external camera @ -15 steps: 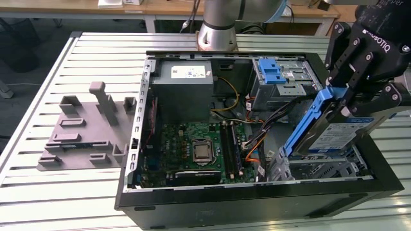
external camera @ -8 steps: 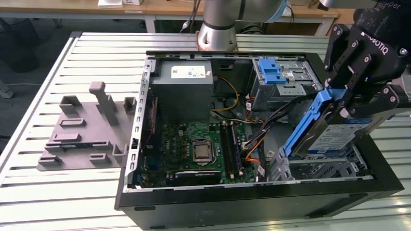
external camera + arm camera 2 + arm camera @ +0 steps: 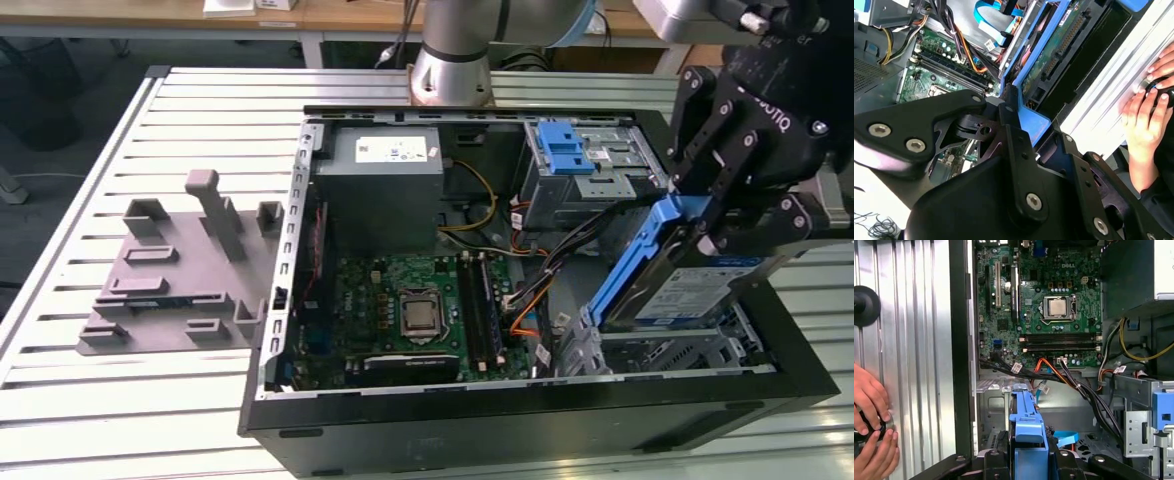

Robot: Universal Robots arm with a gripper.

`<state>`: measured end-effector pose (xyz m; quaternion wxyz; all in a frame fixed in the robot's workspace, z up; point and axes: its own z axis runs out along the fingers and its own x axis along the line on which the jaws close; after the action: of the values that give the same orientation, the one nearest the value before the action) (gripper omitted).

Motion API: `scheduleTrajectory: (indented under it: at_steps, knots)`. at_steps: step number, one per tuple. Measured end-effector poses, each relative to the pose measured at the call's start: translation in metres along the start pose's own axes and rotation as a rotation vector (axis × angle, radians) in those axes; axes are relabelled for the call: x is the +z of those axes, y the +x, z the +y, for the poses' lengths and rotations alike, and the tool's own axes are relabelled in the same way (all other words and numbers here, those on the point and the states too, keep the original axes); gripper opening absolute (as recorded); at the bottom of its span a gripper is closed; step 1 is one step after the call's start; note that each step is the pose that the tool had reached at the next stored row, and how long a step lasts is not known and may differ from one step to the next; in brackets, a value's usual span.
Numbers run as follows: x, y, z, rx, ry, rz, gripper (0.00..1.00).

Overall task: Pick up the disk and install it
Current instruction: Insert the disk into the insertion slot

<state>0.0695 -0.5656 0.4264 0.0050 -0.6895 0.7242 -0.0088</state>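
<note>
Gripper [image 3: 705,222] tips are partly masked by the tilted disk [image 3: 691,292]; its upper end is pinched between them.

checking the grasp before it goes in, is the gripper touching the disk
Touching. In the exterior view the gripper is clamped on the blue top end of the disk, which is tilted above the drive bay.

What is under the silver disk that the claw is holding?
A grey metal drive cage in the open black computer case. The flat silver disk with blue side rails covers the cage's inside, so that is hidden.
</note>
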Motion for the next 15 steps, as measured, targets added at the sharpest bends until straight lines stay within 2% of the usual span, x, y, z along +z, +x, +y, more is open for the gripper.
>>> scheduleTrajectory:
  at_steps: [15]
  knots:
    - [0.0234, -0.0001, 0.0004, 0.000, 0.0000, 0.0000, 0.36]
